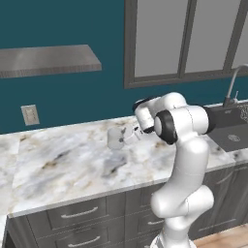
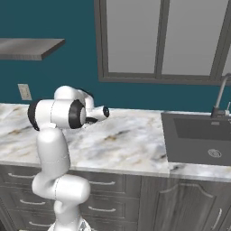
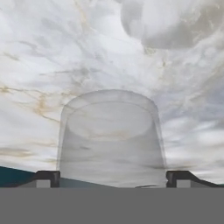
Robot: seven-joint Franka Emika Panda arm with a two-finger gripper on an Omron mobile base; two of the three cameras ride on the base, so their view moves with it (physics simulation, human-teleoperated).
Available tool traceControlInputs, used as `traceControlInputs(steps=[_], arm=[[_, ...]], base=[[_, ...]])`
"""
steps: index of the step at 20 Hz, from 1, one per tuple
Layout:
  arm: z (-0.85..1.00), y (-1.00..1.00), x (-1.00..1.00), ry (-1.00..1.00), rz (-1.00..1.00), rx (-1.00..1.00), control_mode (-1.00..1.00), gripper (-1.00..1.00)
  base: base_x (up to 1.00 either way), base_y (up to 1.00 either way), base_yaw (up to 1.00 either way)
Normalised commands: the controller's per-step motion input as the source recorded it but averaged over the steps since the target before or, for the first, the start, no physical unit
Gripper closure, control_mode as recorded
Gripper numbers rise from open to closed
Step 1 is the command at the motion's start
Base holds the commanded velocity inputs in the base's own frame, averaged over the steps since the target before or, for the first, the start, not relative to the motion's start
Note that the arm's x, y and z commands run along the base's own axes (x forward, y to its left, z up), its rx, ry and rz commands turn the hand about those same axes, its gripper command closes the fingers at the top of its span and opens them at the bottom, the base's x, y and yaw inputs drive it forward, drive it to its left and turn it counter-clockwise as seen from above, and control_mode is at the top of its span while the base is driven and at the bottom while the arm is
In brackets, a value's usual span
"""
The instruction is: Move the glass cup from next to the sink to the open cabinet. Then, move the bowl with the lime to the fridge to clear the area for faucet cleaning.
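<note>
You have the gripper low over the marble counter, its jaws spread wide, with one dark fingertip on each side of the glass cup. Whether the tips touch the glass you cannot tell from the hand view, and nothing shows the cup lifted. In the left base view the cup stands upright on the counter, just beside the hand, well to the left of the sink. Measured from that sink, the arm's white elbow sits between you and the cup, nearer the counter's front edge, above the grey drawers. The faucet rises at the sink's back edge, against the teal wall. Farther left of the sink, past the cup, a wall outlet sits under a grey shelf, and a window hangs above the counter.
</note>
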Motion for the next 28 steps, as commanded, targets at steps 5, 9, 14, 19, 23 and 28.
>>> traceControlInputs(steps=[5, 9, 14, 19, 23, 28], arm=[[0.08, 0.00, -0.12, -0.01, 0.00, 0.00, -1.00, 1.00], [0.92, 0.00, -0.61, -0.11, 0.00, 0.00, -1.00, 1.00], [1.00, -0.02, -0.80, -0.13, 0.00, 0.00, -1.00, 1.00], [1.00, 0.00, -0.93, -0.16, 0.00, 0.00, -1.00, 1.00], [0.81, 0.00, -0.90, -0.08, 0.00, 0.00, -1.00, 1.00], [0.26, 0.13, -0.56, 0.00, 0.05, 0.00, 1.00, 1.00]], base=[[0.00, 0.00, 0.00], [0.00, 0.00, 0.00], [0.00, 0.00, 0.00], [0.00, 0.00, 0.00], [0.00, 0.00, 0.00], [-0.40, 0.14, 0.19]])
